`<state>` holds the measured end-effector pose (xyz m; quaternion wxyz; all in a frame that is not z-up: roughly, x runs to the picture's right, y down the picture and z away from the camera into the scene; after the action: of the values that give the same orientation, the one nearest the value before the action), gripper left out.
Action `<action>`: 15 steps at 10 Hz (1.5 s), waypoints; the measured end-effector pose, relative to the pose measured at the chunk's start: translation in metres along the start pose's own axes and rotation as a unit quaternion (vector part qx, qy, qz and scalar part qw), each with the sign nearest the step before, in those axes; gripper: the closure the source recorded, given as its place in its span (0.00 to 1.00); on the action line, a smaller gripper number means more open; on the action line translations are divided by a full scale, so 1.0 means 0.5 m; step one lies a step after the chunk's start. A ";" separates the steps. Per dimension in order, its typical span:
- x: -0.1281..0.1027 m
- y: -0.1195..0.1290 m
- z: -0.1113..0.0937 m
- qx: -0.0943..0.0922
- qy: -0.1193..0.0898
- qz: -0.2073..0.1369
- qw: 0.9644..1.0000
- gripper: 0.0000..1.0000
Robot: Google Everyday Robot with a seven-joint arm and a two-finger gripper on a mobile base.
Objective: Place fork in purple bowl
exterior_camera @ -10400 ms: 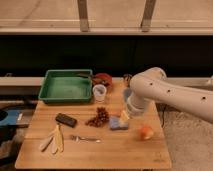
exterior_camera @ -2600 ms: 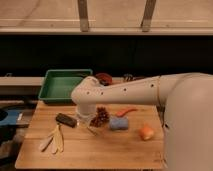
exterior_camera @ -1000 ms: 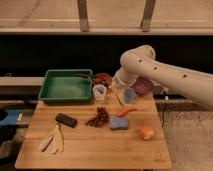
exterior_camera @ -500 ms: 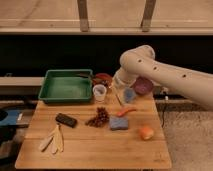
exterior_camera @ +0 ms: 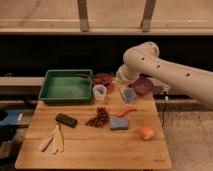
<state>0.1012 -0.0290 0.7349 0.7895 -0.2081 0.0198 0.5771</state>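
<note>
The arm (exterior_camera: 167, 71) looks smooth, matt and cream to me, its gripper (exterior_camera: 122, 85) just beside the smooth purple bowl (exterior_camera: 143, 86). The surface (exterior_camera: 100, 146) is pale grained wood, the tray (exterior_camera: 65, 100) green plastic.

The white arm (exterior_camera: 165, 67) reaches in from the right and bends down over the back of the wooden bench (exterior_camera: 100, 150). Its tool (exterior_camera: 122, 88) hangs closed just left of the blue cup (exterior_camera: 129, 94), near the purple bowl (exterior_camera: 144, 85) at the rear right. A green tray (exterior_camera: 66, 86) sits at the rear left, with a reddish-brown bowl (exterior_camera: 103, 79) and a clear cup (exterior_camera: 100, 92) beside it. Nearer lie a black block (exterior_camera: 66, 120), dark red grapes (exterior_camera: 99, 118), a blue sponge (exterior_camera: 119, 123), an orange fruit (exterior_camera: 146, 132) and pale wooden utensils (exterior_camera: 53, 141).
</note>
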 end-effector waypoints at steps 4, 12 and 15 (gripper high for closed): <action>-0.033 -0.171 -0.012 0.010 -0.040 0.100 0.994 1.00; -0.078 -0.257 -0.009 0.023 -0.048 0.161 0.985 1.00; -0.079 -0.253 -0.007 0.022 -0.048 0.160 0.986 1.00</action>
<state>0.2052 -0.0974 0.7812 0.6913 -0.1569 0.0280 0.7048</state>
